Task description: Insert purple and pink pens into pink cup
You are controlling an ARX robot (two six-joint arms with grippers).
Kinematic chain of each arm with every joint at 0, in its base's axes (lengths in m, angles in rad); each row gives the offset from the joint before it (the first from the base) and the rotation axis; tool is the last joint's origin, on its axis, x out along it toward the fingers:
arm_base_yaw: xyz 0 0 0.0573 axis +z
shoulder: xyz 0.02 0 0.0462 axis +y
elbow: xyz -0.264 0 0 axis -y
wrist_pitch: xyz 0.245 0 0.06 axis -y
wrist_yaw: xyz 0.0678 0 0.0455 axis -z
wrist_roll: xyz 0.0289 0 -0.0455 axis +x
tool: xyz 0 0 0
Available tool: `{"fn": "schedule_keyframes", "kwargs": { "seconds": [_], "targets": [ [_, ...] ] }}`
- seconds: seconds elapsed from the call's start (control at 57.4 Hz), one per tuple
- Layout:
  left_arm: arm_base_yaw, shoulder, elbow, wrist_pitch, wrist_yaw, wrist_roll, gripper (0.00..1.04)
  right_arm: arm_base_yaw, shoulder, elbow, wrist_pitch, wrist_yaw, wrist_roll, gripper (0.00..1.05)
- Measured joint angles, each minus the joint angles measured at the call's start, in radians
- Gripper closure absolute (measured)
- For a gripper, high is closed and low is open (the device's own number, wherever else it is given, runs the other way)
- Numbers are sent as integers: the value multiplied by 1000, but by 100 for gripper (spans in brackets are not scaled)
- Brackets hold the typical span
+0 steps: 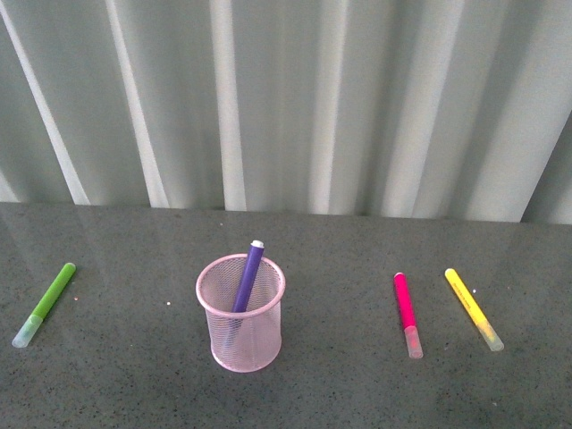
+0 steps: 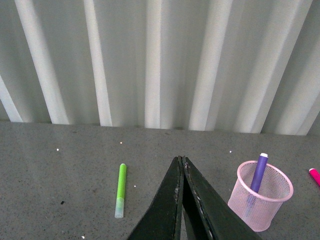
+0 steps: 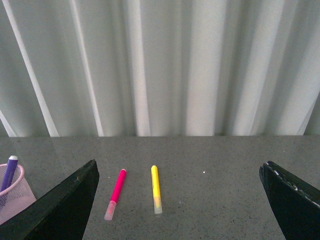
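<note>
The pink cup [image 1: 240, 313] stands upright on the grey table, left of centre in the front view. The purple pen [image 1: 248, 277] leans inside it, its tip above the rim. The pink pen [image 1: 407, 311] lies flat on the table to the cup's right. Neither arm shows in the front view. My left gripper [image 2: 181, 161] is shut with nothing in it, hanging above the table beside the cup [image 2: 260, 195]; the purple pen [image 2: 259, 172] shows there too. My right gripper [image 3: 180, 170] is wide open and empty, above the table near the pink pen [image 3: 116, 192].
A lime-green marker [image 1: 45, 304] lies at the far left of the table, also seen as the green marker [image 2: 120, 190] in the left wrist view. A yellow marker [image 1: 474, 308] lies right of the pink pen; the yellow marker [image 3: 156, 189] is nearer the right gripper's middle. White pleated curtain behind.
</note>
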Motion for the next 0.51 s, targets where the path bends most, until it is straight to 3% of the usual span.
{"fn": "schedule_keyframes", "kwargs": {
  "seconds": [0.505],
  "targets": [
    [0,-172,0,-170,0,0,101,0,0,0,0,0,0,7]
  ]
}}
